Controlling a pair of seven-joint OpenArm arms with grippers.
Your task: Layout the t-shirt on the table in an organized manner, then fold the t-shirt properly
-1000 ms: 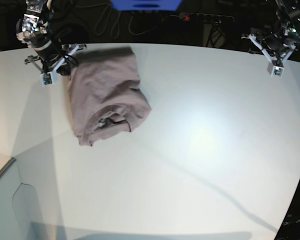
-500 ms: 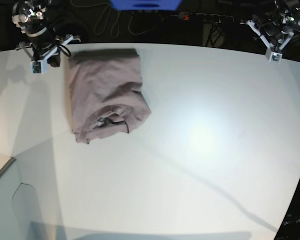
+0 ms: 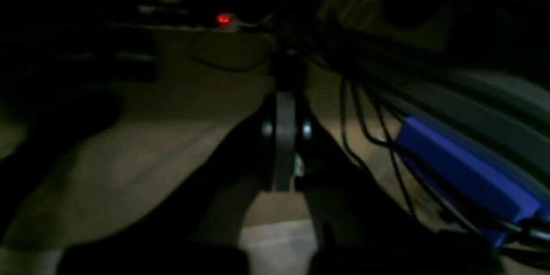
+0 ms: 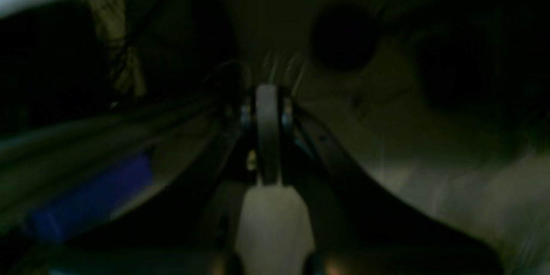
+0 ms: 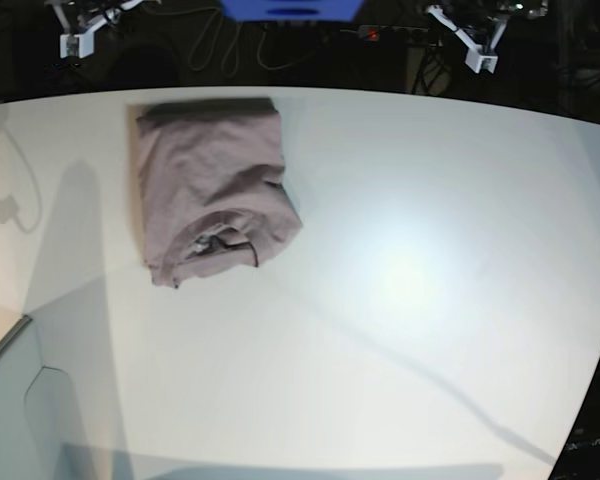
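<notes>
Folded t-shirt (image 5: 212,190) lying on the white worktop (image 5: 430,300), upper left of the base view. Left claw (image 3: 283,137) closed on nothing. Right claw (image 4: 267,137) likewise closed and empty. Both raised at the top edge, well apart from the shirt.

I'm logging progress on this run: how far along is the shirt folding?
Looks essentially done: the t-shirt lies as a compact folded bundle near the table's far edge, neckline tucked at the near end, though the fold is a bit lumpy. Nothing is in hand: the left gripper and right gripper are shut and empty, both raised off the table. At most, tidying remains.
</notes>
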